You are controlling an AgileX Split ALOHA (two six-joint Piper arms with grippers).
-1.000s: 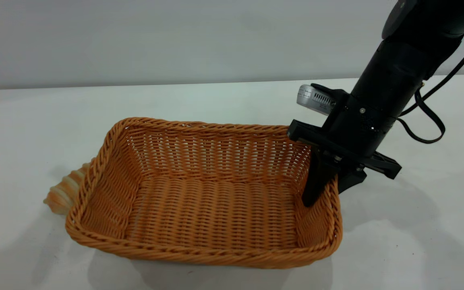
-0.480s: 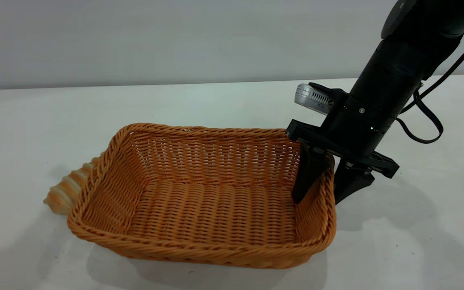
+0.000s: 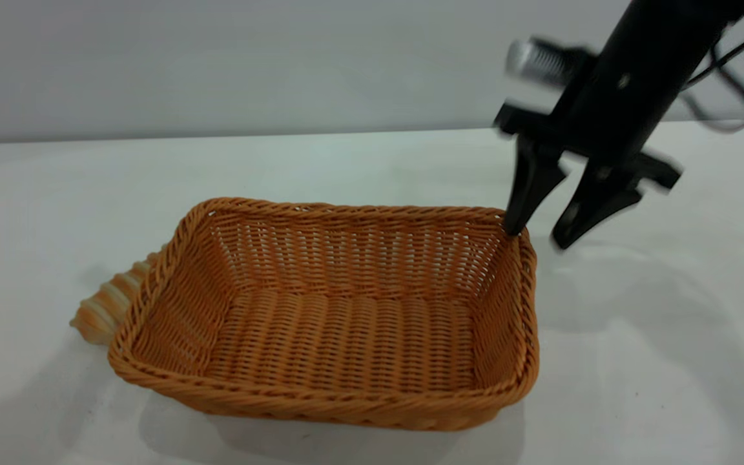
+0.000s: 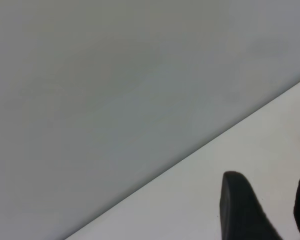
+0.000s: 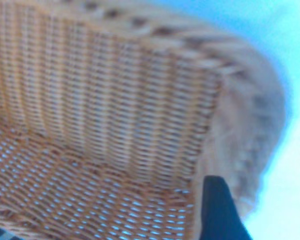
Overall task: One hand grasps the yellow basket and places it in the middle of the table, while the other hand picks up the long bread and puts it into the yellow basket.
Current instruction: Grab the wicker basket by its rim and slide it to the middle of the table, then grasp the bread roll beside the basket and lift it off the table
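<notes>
Since the earlier frame the right gripper has let go of the yellow basket and lifted, its fingers spread and hanging over the basket's far right corner, one fingertip just at the rim. The basket sits flat near the middle of the table, and the long bread lies against its left end, mostly hidden behind the rim. The placing step looks done; next the left gripper, parked out of the exterior view over bare table with fingers apart, must reach the bread and grasp it.
</notes>
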